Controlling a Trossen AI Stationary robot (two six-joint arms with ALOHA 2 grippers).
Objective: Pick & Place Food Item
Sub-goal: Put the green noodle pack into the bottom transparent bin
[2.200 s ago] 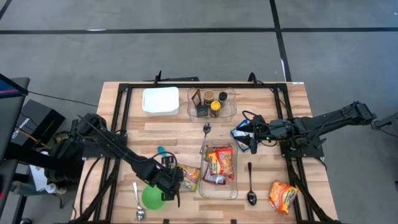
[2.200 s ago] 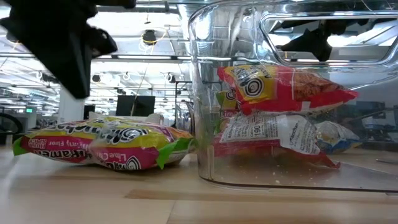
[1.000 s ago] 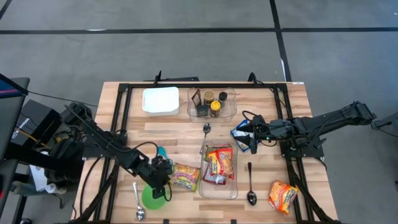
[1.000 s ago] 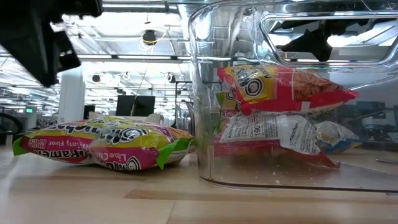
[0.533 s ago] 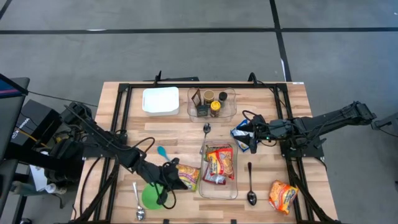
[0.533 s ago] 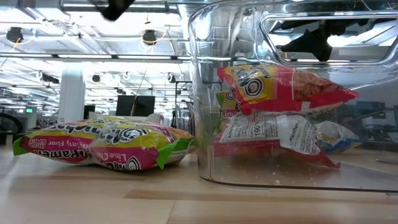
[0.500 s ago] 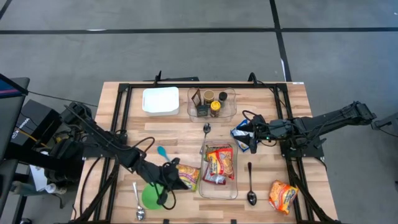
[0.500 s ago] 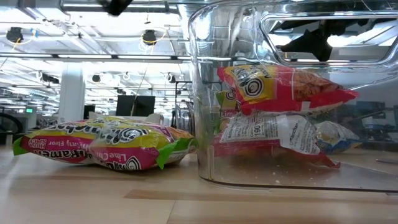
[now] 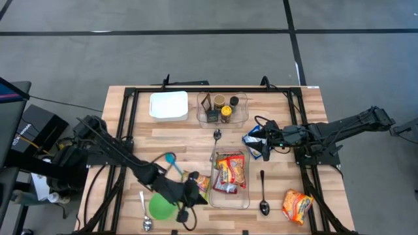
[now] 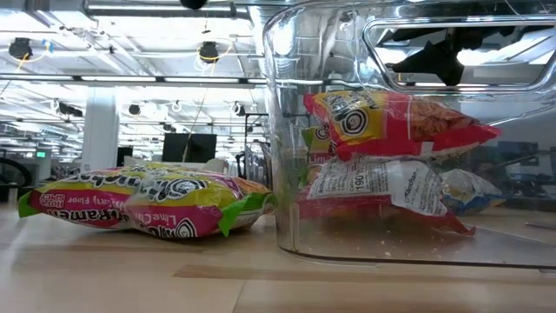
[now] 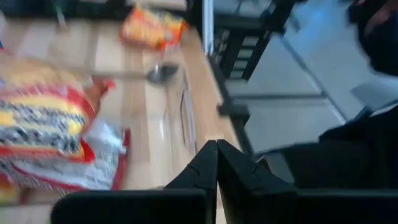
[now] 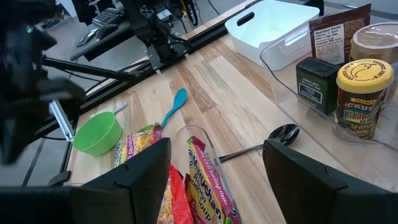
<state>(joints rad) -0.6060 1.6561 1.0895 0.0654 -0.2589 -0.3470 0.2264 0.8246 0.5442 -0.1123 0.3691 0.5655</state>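
Since a second ago the left gripper (image 9: 193, 194) has swung from right of the green plastic bowl (image 9: 160, 207) toward the front edge of the wooden tabletop (image 9: 163, 130), now above the yellow-and-pink lime ramen packet (image 9: 199, 185); its fingers (image 11: 214, 163) have closed fully, pressed together with nothing between them. Ramen packet lies flat on the tabletop, just beside the left wall of the clear rectangular plastic bin (image 9: 230, 178), not lifted; low view shows it resting on the wood (image 10: 143, 204) next to the bin wall (image 10: 287, 130). Bin sits near the front edge, centre, holding red-and-yellow noodle packets (image 9: 230, 172) stacked inside. Green bowl at front edge, left of the ramen packet, partly under the left arm. Blue plastic spoon (image 9: 172, 160) lies behind the bowl. Right gripper (image 9: 266, 140) unmoved, toward the right edge at mid-depth, fingers (image 12: 146, 177) spread wide and holding nothing, close to a blue-and-white snack bag (image 9: 253, 145). Orange snack packet (image 9: 297, 205) lies near the front right corner. Metal spoon (image 9: 263, 196) to the right of the bin, another (image 9: 216, 138) behind it, a third (image 9: 145, 215) at the front left. White rectangular container (image 9: 168, 105) and clear tray of jars (image 9: 223, 109) along the back edge.
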